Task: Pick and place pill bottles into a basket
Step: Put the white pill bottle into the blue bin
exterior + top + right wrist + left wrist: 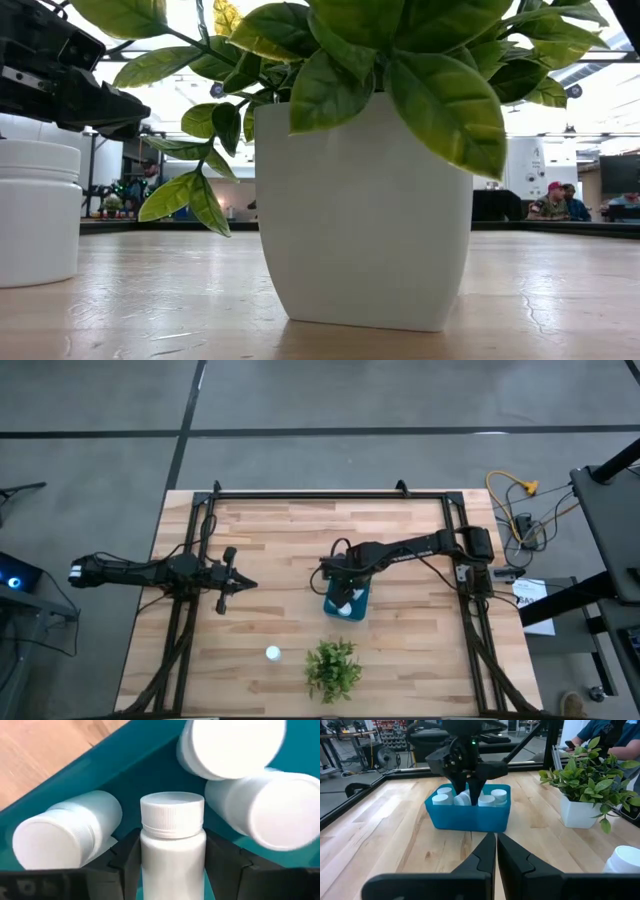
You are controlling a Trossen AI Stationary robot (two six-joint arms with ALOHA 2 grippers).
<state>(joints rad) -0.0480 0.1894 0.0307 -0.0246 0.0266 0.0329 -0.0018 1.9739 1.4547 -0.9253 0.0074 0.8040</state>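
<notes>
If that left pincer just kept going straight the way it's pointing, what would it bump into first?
Most likely the blue basket, which sits squarely ahead of the shut left pincer, with bare table between them. The right pincer is lowered into it, holding a bottle.

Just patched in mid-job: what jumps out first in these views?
The right pincer is down inside the teal basket at mid-table, shut on a tipped pill bottle among others standing there. One more bottle stands alone near the front edge, left of the leafy plant. The left pincer waits shut, out on the left.
</notes>
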